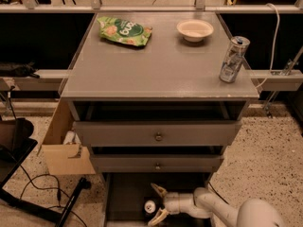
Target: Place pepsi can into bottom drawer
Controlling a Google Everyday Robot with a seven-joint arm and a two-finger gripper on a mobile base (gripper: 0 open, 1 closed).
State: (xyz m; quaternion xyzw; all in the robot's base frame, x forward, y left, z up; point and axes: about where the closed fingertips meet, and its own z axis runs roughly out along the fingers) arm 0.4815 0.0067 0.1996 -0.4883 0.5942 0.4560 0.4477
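The pepsi can (150, 206) stands upright on the floor of the bottom drawer (124, 195), near the middle of the tray. Only its silver top and a dark flank show. The gripper (157, 204) reaches into the drawer from the right. Its claw is released, the pale fingertips (157, 190) splayed well apart, one behind the can and one in front of it. Neither seems to press on the can, though any light contact cannot be ruled out from this view.

The can looks delivered, so the step in hand is probably clearing the arm out. Doing that well calls for keeping the claw wide and drawing it straight back to the right along its own line, so that neither tip clips the can and topples it. It should lift only once it is clear of the can and of the knobbed drawer (157, 166) overhanging the tray.

Above, a second knobbed drawer (158, 136) stands slightly pulled out under the cabinet top (156, 70). On that top lie a green snack bag (124, 30), a white bowl (195, 30) and a slim silver can (234, 59) near the right edge. A cardboard box (64, 148) sits on the floor at the cabinet's left.

The can's label cannot be read from above. The bag carries white lettering, seen inverted and not legible.
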